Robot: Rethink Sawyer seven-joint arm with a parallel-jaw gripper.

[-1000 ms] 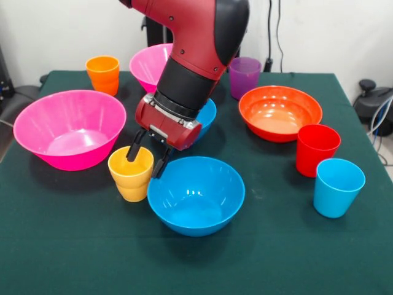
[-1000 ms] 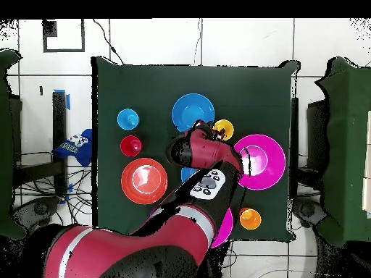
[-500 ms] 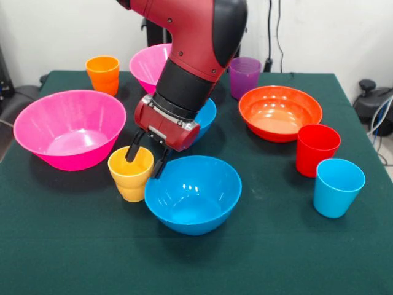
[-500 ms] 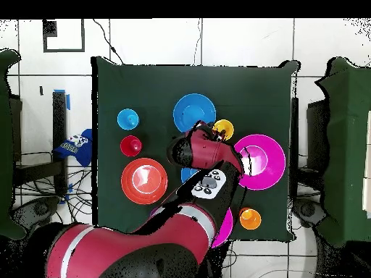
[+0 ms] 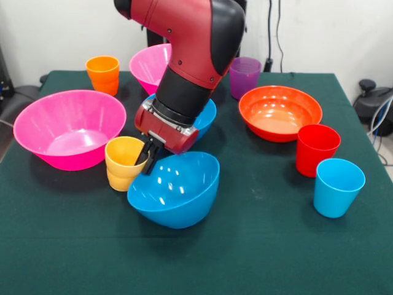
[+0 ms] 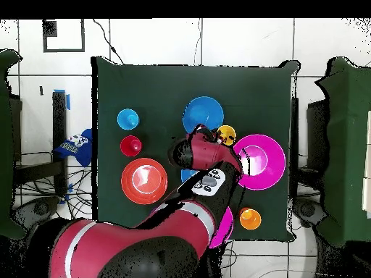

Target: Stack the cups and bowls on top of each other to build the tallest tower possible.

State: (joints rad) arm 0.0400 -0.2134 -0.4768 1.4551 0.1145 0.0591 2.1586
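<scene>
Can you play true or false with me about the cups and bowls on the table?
1. The near blue bowl is tipped up on one side. True.
2. The gripper has its fingers pinched on that bowl's rim. True.
3. The yellow cup sits inside the blue bowl. False: it stands on the table beside the bowl.
4. The red cup is stacked on the light blue cup. False: they stand side by side.
5. The orange-red bowl has a cup in it. False: it is empty.

Bright, even overhead light; soft shadows, glare on glossy bowls (image 5: 175, 190).
</scene>
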